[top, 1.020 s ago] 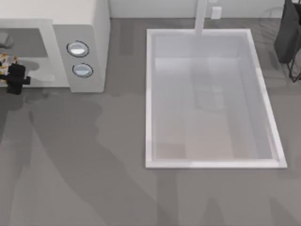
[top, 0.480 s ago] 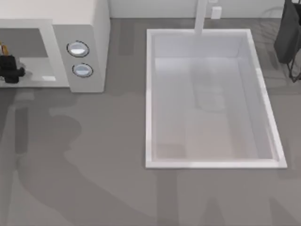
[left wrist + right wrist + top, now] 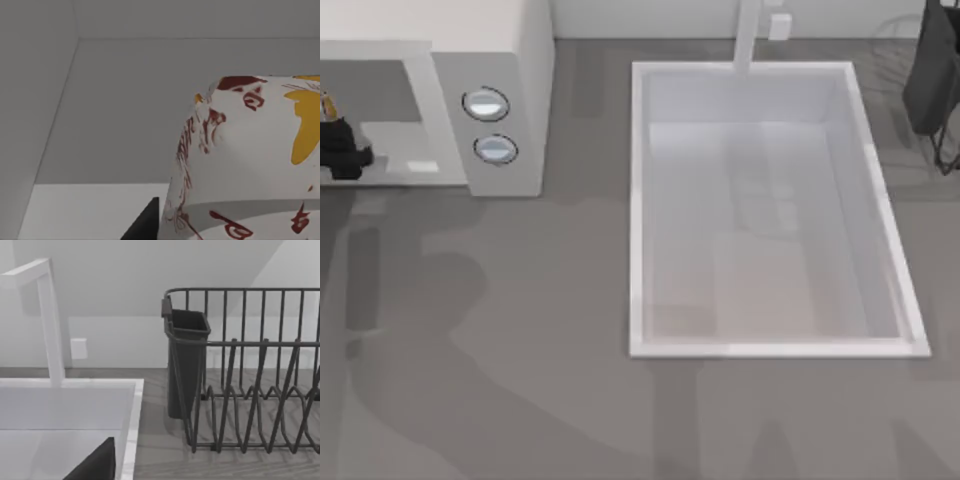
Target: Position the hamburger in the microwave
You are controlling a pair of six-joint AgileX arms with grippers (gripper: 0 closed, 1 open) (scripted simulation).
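Observation:
The white microwave [image 3: 515, 60] stands at the table's back left, its grey cavity facing the front and two round dials [image 3: 485, 104] on its right panel. My left gripper [image 3: 334, 128] reaches into the cavity at the far left edge and is shut on the hamburger [image 3: 328, 104], of which a small yellow-orange bit shows beyond the black gripper. In the left wrist view the hamburger's white wrapper [image 3: 250, 160], with red marks and yellow patches, sits close up against the grey cavity walls [image 3: 125, 100]. One dark fingertip [image 3: 145, 227] shows beside it.
A big white sink basin [image 3: 640, 200] with a faucet [image 3: 748, 35] takes up the middle and right. A dark dish rack [image 3: 250, 390] with a cutlery holder [image 3: 185, 360] stands at the back right. My right gripper is parked there, open, with one finger [image 3: 97, 462] in sight.
My left gripper carried the hamburger back and to the left, deeper into the microwave cavity, over the first half second. Since then it has hardly moved. The right arm stayed still.

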